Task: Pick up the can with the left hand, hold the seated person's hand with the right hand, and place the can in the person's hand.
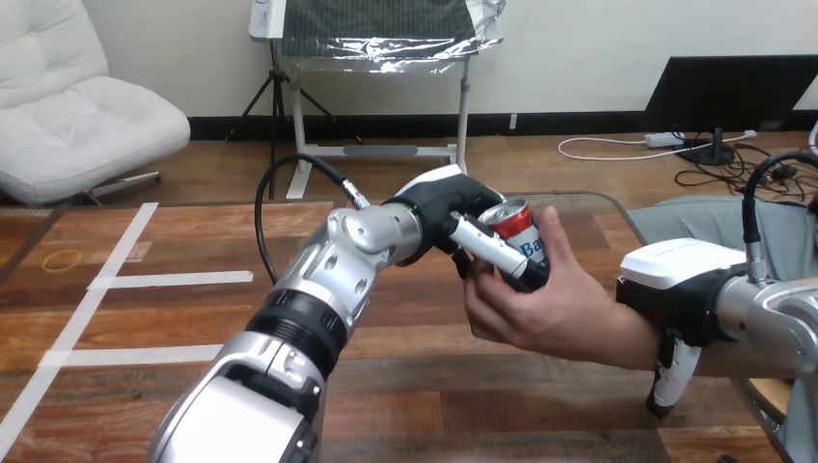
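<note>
A red, white and blue can (516, 231) stands upright above the table's middle right. My left hand (453, 217) is curled round it from the left, fingers (487, 251) crossing its front. The person's hand (540, 304) reaches in from the right, thumb up, cupped round the can's lower near side, its fingers touching the can's right side. My right hand (680, 289) sits over the person's forearm near the wrist, with fingers (670, 381) curled down in front of the arm.
White tape lines (116, 280) run across the wooden table (434, 386) at the left. A yellow rubber band (62, 259) lies near the far left edge. The table's right edge is near the person's lap.
</note>
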`<state>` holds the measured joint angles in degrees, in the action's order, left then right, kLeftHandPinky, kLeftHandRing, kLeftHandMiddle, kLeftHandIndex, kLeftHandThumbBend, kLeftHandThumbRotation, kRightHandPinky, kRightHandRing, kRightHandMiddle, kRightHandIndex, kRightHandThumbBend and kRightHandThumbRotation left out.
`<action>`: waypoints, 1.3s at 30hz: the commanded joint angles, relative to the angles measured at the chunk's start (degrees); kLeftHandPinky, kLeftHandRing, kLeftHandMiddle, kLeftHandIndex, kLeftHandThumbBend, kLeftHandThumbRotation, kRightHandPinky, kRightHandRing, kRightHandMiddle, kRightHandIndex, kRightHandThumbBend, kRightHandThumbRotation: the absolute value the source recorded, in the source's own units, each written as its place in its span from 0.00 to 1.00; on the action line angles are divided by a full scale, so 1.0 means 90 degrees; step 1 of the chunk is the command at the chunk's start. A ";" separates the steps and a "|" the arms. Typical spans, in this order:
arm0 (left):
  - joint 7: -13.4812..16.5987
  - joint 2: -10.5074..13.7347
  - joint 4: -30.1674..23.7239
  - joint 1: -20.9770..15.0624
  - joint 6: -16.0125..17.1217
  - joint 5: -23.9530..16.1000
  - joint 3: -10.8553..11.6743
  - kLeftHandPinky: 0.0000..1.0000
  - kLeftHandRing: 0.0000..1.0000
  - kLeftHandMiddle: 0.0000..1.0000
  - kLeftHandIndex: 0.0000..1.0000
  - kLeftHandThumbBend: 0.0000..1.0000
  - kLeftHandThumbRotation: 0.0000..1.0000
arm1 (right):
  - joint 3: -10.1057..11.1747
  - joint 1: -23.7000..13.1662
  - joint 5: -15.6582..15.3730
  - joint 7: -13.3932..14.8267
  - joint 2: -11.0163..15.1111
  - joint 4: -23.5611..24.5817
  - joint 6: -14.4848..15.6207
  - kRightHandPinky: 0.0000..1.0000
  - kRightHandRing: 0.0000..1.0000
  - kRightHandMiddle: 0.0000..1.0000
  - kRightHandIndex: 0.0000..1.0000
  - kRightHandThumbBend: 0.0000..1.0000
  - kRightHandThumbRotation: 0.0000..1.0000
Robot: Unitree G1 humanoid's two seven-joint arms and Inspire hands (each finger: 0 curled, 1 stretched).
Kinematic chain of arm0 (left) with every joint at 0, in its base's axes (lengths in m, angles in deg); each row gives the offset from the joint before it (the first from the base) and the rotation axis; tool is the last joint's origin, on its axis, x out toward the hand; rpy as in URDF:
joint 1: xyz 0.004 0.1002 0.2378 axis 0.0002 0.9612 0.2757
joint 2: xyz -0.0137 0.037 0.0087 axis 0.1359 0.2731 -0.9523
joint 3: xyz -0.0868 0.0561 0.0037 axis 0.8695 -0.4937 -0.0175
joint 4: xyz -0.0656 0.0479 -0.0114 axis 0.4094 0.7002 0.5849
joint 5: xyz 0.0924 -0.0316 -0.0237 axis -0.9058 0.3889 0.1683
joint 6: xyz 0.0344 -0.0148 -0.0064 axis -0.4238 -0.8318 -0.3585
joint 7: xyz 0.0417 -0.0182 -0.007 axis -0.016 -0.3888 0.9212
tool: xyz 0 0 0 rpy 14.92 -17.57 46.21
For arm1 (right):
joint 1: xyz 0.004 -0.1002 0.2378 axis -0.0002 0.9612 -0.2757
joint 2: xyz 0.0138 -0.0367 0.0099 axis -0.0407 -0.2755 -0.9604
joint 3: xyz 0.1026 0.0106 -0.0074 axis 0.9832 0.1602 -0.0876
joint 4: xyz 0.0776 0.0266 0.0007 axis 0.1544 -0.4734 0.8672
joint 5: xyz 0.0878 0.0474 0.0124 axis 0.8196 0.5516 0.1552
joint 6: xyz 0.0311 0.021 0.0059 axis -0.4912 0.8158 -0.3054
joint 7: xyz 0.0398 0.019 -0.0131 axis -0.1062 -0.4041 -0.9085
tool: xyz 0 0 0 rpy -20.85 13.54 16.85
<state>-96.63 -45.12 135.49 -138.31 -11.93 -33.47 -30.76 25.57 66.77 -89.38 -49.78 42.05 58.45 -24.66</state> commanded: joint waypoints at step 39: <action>-0.0535 -0.0313 -0.0521 -0.1587 0.0133 0.0311 0.0014 0.31 0.36 0.41 0.46 0.65 0.00 | 0.0542 -0.1032 -0.0290 0.0452 0.0354 0.0056 -0.0433 0.33 0.43 0.52 0.57 0.79 0.12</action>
<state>-99.80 -43.61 135.48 -141.64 -13.77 -33.51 -30.76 27.17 66.09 -89.96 -48.55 42.16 58.36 -27.94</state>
